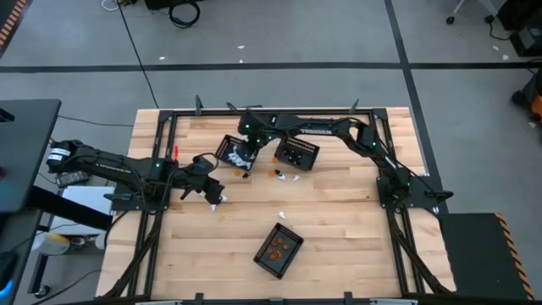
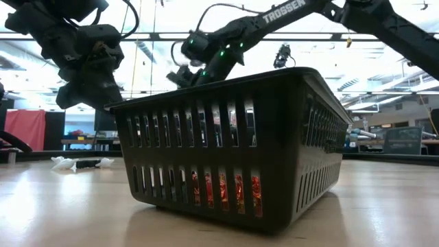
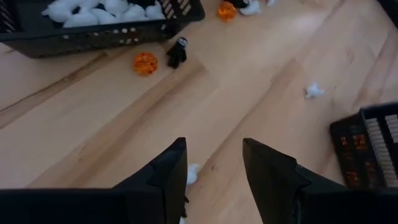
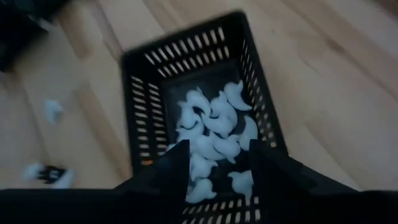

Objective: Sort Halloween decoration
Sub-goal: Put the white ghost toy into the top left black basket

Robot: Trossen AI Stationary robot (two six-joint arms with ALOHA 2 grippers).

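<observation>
Near basket: black mesh basket filled most of the low view, standing on the table close to its front edge; orange trinkets lay in it, visible through its lower slots.
Left basket: mesh basket at the back of the table held a heap of white ghost trinkets.
Right gripper: right gripper hung directly above that basket, fingers parted and nothing between them.
Third basket: mesh basket stood just beside the ghost basket; its contents looked dark and could not be made out for certain.
Left gripper: left gripper was low over the left-centre boards, jaws released, gripping nothing; one small white trinket lay on the wood just beside its left finger.
Loose decoration: orange piece and black piece lay side by side just outside the ghost basket's wall; another orange piece and a white one lay farther along; a single white piece lay alone mid-table.
Clearance: bare boards ran wide between the back baskets and the near basket; the right half of the table was open up to the frame rail.
</observation>
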